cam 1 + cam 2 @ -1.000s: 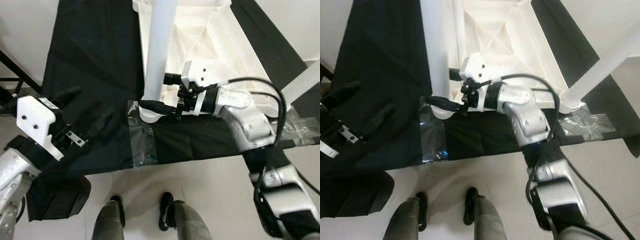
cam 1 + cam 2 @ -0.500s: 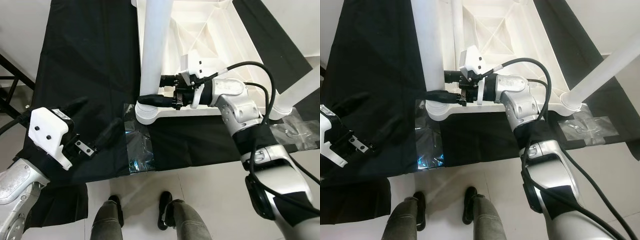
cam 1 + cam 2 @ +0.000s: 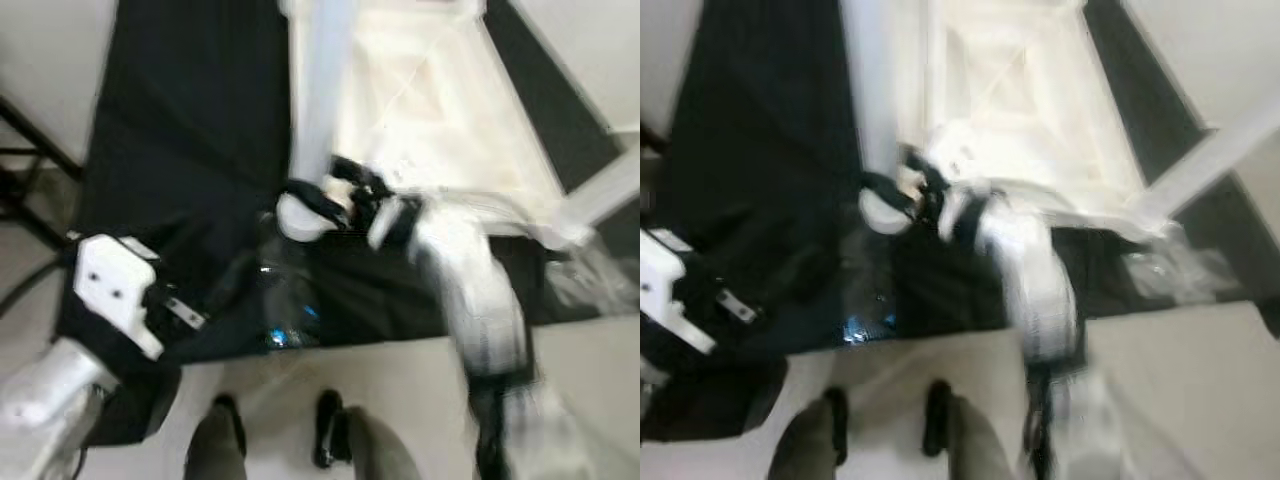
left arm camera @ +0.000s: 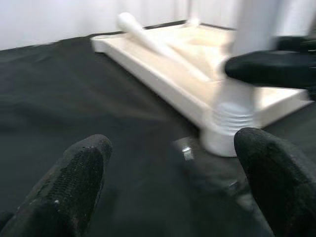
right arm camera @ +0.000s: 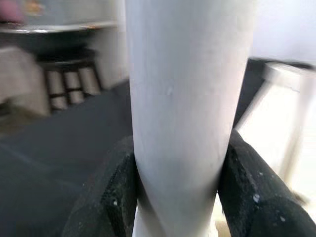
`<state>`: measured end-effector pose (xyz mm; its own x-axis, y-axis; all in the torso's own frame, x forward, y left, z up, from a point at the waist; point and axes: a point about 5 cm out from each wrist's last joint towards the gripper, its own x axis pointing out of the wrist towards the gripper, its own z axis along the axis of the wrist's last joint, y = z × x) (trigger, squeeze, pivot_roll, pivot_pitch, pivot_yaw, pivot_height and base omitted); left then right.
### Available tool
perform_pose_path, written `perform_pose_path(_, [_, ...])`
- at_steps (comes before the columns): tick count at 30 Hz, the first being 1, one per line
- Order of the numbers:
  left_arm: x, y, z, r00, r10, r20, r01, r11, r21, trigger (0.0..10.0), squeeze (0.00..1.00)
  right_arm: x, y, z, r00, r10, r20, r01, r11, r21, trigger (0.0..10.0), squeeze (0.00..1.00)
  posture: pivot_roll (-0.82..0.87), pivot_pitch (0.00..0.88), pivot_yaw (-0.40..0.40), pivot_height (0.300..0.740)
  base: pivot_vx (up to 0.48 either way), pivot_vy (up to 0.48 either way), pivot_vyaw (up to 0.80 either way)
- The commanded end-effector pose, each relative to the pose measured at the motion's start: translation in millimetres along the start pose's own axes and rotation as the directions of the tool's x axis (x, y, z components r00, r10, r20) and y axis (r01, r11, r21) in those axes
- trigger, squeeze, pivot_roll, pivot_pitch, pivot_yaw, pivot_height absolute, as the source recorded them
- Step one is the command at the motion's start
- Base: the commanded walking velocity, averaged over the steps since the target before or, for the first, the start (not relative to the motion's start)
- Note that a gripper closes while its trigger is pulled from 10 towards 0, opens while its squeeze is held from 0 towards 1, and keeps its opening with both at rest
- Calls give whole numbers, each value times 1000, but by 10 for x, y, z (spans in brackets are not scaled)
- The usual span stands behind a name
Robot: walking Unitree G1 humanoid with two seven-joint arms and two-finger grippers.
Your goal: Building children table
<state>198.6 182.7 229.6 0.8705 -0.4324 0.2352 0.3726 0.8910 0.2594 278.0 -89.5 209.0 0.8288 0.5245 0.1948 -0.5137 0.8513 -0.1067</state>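
Note:
The white plastic table top lies upside down on a black cloth. A white leg stands upright in its near left corner socket. My right gripper is shut on this leg near its base. In the right wrist view the leg fills the gap between the fingers. A second leg slants up from the near right corner. My left gripper hovers open over the cloth, left of the corner; in the left wrist view its fingertips stand wide apart before the socket.
Patches of clear tape hold the cloth's near edge to the work table, with another patch at the right. Two legs in dark shoes stand just before the cloth. A black stand is at far left.
The head views have shifted and blurred, so the camera is moving. My right gripper has closed on the leg's base. My left gripper remains open over the cloth.

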Motion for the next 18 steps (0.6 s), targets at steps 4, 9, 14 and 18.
perform_pose_path(4, [1,-83,-252,998,33,-54,-35,999,-41,10000,0,-176,-303,-560,929,-203,-311,203,979,-34,0,0,137,338,-126,740,0,0,0])
perform_pose_path(9, [14,-197,-424,995,53,-90,-59,996,-74,10000,0,-252,-368,-561,915,-242,-322,231,970,-72,157,0,127,333,-114,740,0,0,0])
perform_pose_path(14, [39,-306,-515,994,40,-103,-50,994,-98,10000,0,-328,-501,-500,867,-357,-347,324,934,-151,10000,0,119,328,-102,740,0,0,0])
perform_pose_path(18, [66,-349,-551,995,36,-97,-45,995,-92,10000,0,-269,-547,-379,876,-382,-294,358,924,-135,10000,1000,115,325,-101,740,0,0,0])
